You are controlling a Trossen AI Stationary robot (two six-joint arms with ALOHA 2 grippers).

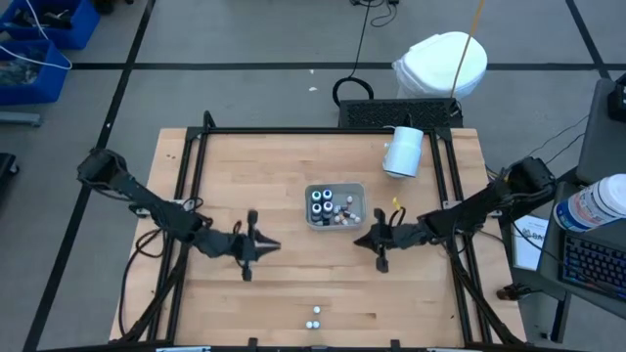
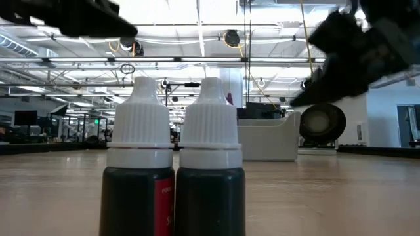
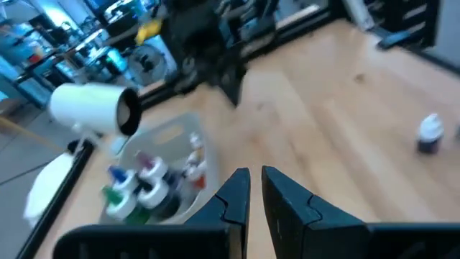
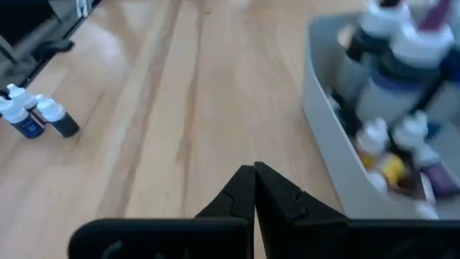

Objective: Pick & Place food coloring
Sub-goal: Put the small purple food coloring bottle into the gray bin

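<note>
A grey tray (image 1: pixel 335 224) in the middle of the table holds several small food coloring bottles (image 1: pixel 322 203) with white, green and blue tops, also seen in the left wrist view (image 3: pixel 147 180) and the right wrist view (image 4: pixel 402 50). Three more bottles (image 1: pixel 313 318) with white caps stand upright on the wood by the near edge, two of them filling the low view (image 2: pixel 174 164). My left gripper (image 1: pixel 272 245) hovers left of the tray, slightly open and empty (image 3: pixel 255 180). My right gripper (image 1: pixel 360 240) hovers just right of the tray's near corner, shut and empty (image 4: pixel 254 171).
A large white cylinder (image 1: pixel 403 152) lies on its side past the tray's far right corner. A black frame (image 1: pixel 293 130) rims the table. Bare wood lies between the tray and the three near bottles. A white bag (image 1: pixel 442 64) sits beyond the far edge.
</note>
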